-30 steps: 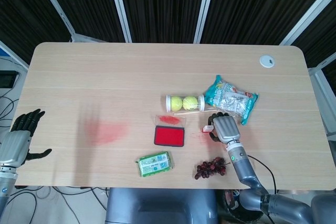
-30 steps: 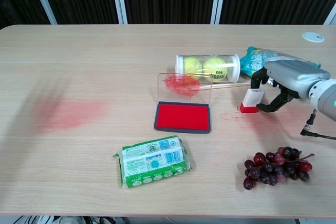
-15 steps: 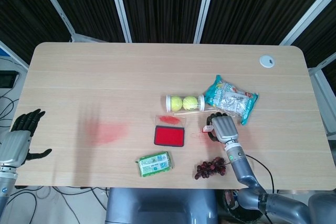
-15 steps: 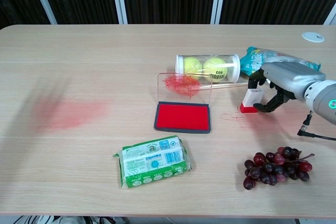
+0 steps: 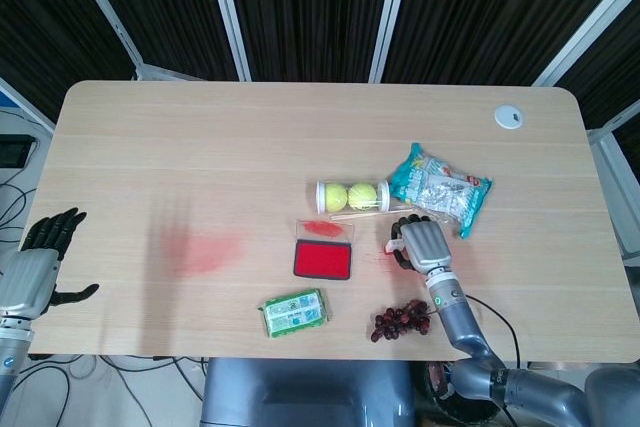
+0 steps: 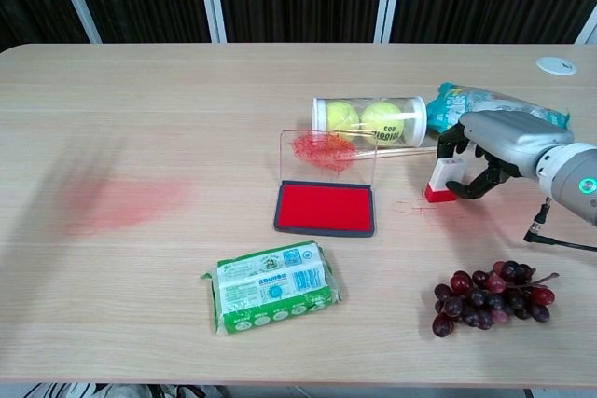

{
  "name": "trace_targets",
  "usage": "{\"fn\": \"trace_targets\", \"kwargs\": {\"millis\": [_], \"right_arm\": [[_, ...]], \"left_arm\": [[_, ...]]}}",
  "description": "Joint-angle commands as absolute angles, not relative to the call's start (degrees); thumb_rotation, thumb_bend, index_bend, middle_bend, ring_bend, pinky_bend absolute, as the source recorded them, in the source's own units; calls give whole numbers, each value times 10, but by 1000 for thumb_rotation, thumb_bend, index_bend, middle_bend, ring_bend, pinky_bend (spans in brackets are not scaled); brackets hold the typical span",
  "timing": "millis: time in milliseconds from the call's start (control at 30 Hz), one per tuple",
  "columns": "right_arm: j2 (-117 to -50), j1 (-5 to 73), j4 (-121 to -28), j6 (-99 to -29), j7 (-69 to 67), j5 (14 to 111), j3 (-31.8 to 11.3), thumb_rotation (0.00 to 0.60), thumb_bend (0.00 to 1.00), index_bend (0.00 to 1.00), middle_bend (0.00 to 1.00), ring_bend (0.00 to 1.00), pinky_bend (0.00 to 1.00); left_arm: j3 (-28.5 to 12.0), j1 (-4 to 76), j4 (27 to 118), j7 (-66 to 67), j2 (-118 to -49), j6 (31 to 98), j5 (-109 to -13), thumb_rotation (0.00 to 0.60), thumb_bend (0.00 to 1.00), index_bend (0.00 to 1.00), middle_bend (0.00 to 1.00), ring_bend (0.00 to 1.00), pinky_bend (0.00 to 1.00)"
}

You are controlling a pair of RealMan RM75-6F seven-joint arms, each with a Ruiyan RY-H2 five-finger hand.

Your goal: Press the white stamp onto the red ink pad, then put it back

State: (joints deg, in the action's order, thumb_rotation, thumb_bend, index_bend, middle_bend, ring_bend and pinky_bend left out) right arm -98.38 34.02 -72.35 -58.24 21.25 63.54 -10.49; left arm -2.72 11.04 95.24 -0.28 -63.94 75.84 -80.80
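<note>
The white stamp [image 6: 445,177] with its red base stands on the table right of the red ink pad [image 6: 326,207], its base touching the wood by some red smears. My right hand [image 6: 494,142] grips it, fingers curled around its far and near sides. From above, the stamp [image 5: 396,243] pokes out at the left of that hand [image 5: 423,244], a short way right of the ink pad [image 5: 322,258]. The pad's clear lid [image 6: 326,151] stands upright, smeared with red. My left hand [image 5: 40,257] hangs open off the table's left edge, holding nothing.
A tube of tennis balls [image 6: 368,120] and a snack bag [image 6: 480,104] lie just behind the stamp. Grapes [image 6: 485,297] sit near the front edge at the right. A green packet [image 6: 272,284] lies in front of the pad. A red stain [image 6: 121,200] marks the left.
My right hand has crept slightly left toward the ink pad, taking the stamp with it. The left hand has not moved.
</note>
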Motion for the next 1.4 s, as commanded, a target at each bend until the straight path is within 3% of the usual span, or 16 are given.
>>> {"fn": "trace_targets", "kwargs": {"millis": [33,167,433,667,933,1400], "right_arm": [[-985,341,-723,-584,212,638,-104,600,556,623,468,359,395],[-987,339,-719,-594,207,651,-102,600,612,701,545,425,445],[-983,336,-724,-616,182,684,-99,600,637,744,591,476,491],[-958,332,-779,-637,181,718,-91,600,646,780,624,519,557],[-957,342,-848,-636,221,724,-91,600,651,797,640,535,557],[-1043,384,-819,-616,291,657,-128,600,676,803,645,538,557]], "left_arm": [[-27,110,953,-3,-639,758,-808,600,25,0,0,0,0],[-27,111,953,-4,-639,758,-807,600,25,0,0,0,0],[-27,111,954,-5,-638,757,-807,600,25,0,0,0,0],[-27,110,954,-4,-639,759,-808,600,24,0,0,0,0],[-26,110,954,-6,-638,759,-809,600,25,0,0,0,0],[-25,112,953,-13,-636,754,-811,600,24,0,0,0,0]]}}
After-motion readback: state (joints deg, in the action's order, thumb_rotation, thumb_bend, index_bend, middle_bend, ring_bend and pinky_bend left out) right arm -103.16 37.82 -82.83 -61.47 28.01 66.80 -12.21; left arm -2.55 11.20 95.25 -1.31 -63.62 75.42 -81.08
